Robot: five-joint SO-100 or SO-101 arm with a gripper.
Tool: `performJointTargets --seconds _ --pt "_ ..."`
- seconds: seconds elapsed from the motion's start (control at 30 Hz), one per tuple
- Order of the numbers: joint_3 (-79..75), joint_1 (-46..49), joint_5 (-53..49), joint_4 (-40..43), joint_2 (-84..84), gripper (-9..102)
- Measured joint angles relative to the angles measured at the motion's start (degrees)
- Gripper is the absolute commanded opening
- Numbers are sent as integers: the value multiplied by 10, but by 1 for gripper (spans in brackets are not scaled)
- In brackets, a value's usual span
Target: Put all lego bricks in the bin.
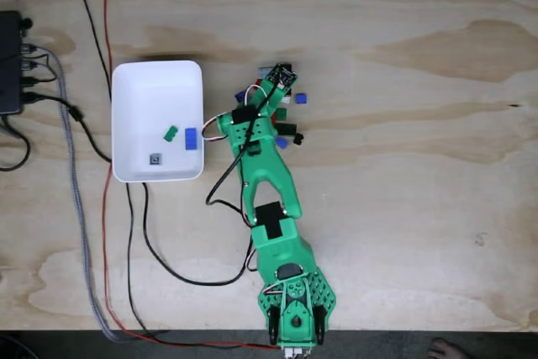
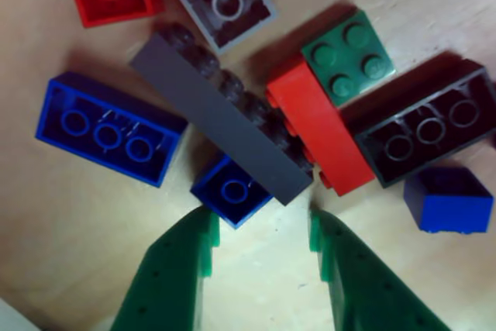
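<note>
Two green fingertips of the gripper (image 2: 260,249) stood apart, holding nothing; just above them lay the long dark grey brick (image 2: 221,119), running upper left to lower right. The bin (image 1: 134,81) sat left in the fixed view.

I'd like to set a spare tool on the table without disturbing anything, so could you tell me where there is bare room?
The wood right of the green arm is bare to the table's right edge, as is the strip above the bin. It is crowded around the claw, where lego bricks cluster, and along the left, where cables run beside the bin.
</note>
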Motion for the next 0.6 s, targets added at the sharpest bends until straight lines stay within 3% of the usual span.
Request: performJointTargets --seconds 0.6 --pt "-18 23 -56 -37 -18 14"
